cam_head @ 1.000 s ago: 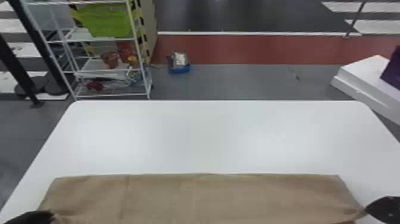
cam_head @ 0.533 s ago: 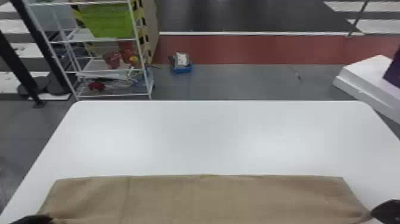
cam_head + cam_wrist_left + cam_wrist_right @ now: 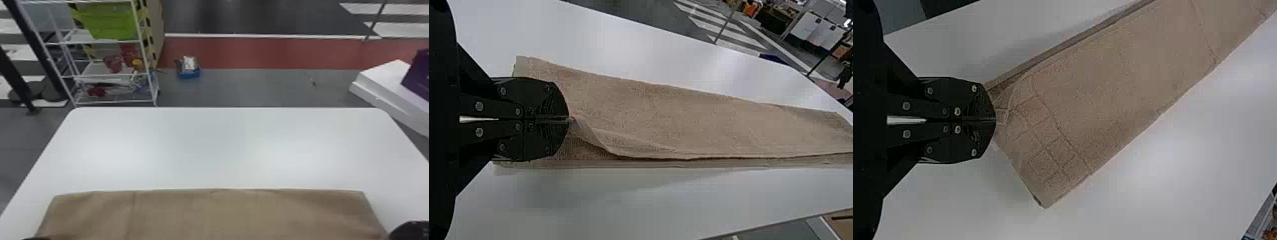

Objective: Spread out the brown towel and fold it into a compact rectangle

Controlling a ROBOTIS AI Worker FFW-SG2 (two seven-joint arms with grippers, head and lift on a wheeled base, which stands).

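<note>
In the head view the brown towel (image 3: 217, 213) lies as a wide, folded strip along the table's near side. My left gripper (image 3: 37, 238) barely shows at the bottom left, by the towel's left end; my right gripper (image 3: 410, 230) is at the bottom right, beside its right end. In the left wrist view the left gripper (image 3: 568, 120) is shut on a corner of the towel's upper layer (image 3: 669, 115), which lifts slightly over the layer below. The right wrist view has the right gripper (image 3: 995, 120) shut on the other corner of the towel (image 3: 1113, 90), near its checked band.
The white table (image 3: 217, 146) stretches beyond the towel to its far edge. Past it on the floor stand a white rack (image 3: 108, 71) with a green bin, a small blue box (image 3: 189, 74) and, at the right, a white block (image 3: 383, 79) with a purple object.
Both grippers have moved toward the bottom edge of the head view, and the left one has nearly left it. The towel's far edge sits slightly lower than before.
</note>
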